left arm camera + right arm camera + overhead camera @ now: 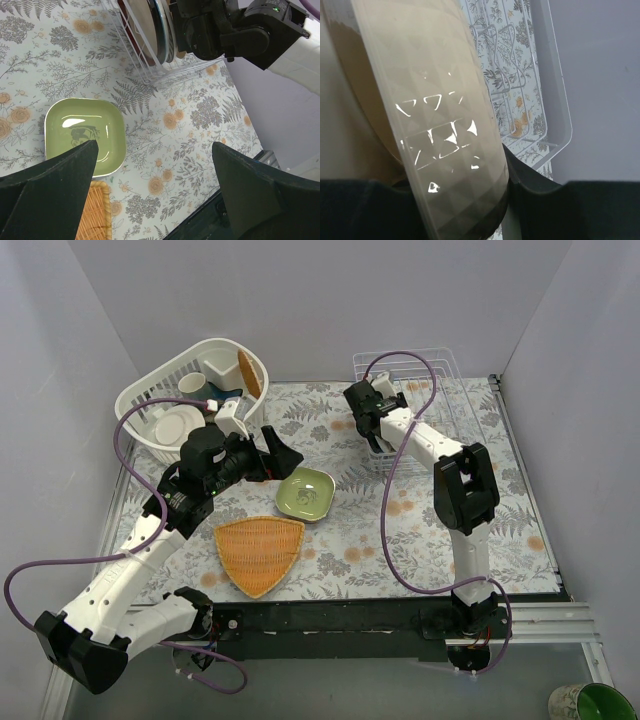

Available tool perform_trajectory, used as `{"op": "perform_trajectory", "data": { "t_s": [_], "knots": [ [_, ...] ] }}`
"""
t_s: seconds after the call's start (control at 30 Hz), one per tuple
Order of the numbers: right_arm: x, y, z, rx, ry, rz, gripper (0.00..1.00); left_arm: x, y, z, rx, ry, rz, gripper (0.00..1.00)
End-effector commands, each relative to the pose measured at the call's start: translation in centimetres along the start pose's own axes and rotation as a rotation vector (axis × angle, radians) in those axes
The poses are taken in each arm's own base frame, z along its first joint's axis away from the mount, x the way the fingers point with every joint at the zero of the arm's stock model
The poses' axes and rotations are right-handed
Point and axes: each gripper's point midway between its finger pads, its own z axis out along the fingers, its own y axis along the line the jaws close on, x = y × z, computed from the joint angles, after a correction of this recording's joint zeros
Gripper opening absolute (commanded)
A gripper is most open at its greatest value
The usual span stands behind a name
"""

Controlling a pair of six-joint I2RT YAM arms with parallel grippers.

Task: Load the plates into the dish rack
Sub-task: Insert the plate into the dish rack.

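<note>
The white wire dish rack [432, 364] stands at the back right, and several plates [150, 30] sit upright on edge in its slots. My right gripper [374, 426] is at the rack's near-left end, shut on a cream dish [445, 100] with a diamond-patterned underside. That dish is on edge between its fingers [545, 205], above the rack wires [506, 75]. A pale green rounded-square dish [306, 492] lies flat on the mat. My left gripper [272, 454] hovers open just left of the green dish [82, 131], with nothing between its fingers [50, 195].
An orange woven triangular tray [258, 552] lies in front of the green dish. A white slotted oval basket [150, 395] with cups and a plain plate stands at the back left. Grey walls close in the sides and back.
</note>
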Motion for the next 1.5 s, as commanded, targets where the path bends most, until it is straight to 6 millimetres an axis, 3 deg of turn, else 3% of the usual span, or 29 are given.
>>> {"op": "perform_trajectory", "data": {
  "t_s": [0.0,0.13,0.33,1.47],
  "knots": [
    [-0.2,-0.4,-0.9,-0.051,-0.008,0.000,0.42,-0.4,-0.4,-0.6,0.015,-0.013,0.002,0.98],
    [-0.4,-0.2,-1.2,-0.086,-0.013,0.004,0.53,-0.5,-0.4,-0.8,0.015,-0.018,-0.001,0.98],
    [-0.8,-0.1,-1.8,-0.134,-0.030,0.014,0.62,-0.7,-0.5,-0.8,0.016,-0.023,0.000,0.98],
    [-6.2,0.3,-7.0,-0.439,-0.225,0.156,0.65,-0.8,-0.5,-1.2,0.014,-0.035,-0.019,0.98]
  ]
}}
